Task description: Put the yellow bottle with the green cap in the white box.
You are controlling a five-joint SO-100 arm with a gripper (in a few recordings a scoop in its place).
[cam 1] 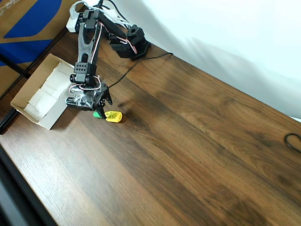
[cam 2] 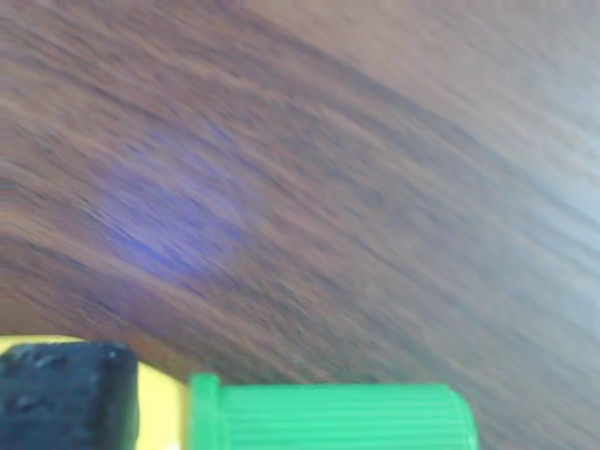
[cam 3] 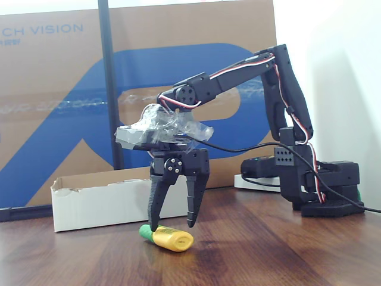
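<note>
The yellow bottle with the green cap (cam 1: 113, 116) lies on its side on the wooden table, cap pointing toward the white box (cam 1: 29, 109). In the fixed view the bottle (cam 3: 171, 239) rests just in front of the box (cam 3: 95, 208). My gripper (cam 3: 173, 224) stands open right above it, pointing down, one fingertip (cam 3: 154, 225) close to the cap. From overhead the gripper (cam 1: 104, 106) hangs between box and bottle. The wrist view shows the green cap (cam 2: 337, 417) and yellow body (cam 2: 161, 405) at the bottom edge beside a black fingertip (cam 2: 58, 394).
Brown cardboard with blue print (cam 1: 28, 23) stands behind the box, also in the fixed view (cam 3: 59, 89). The arm's base (cam 1: 132, 43) sits at the table's back. A black cable (cam 1: 294, 141) lies at the right edge. Bare wood (cam 1: 188, 160) stretches right of the bottle.
</note>
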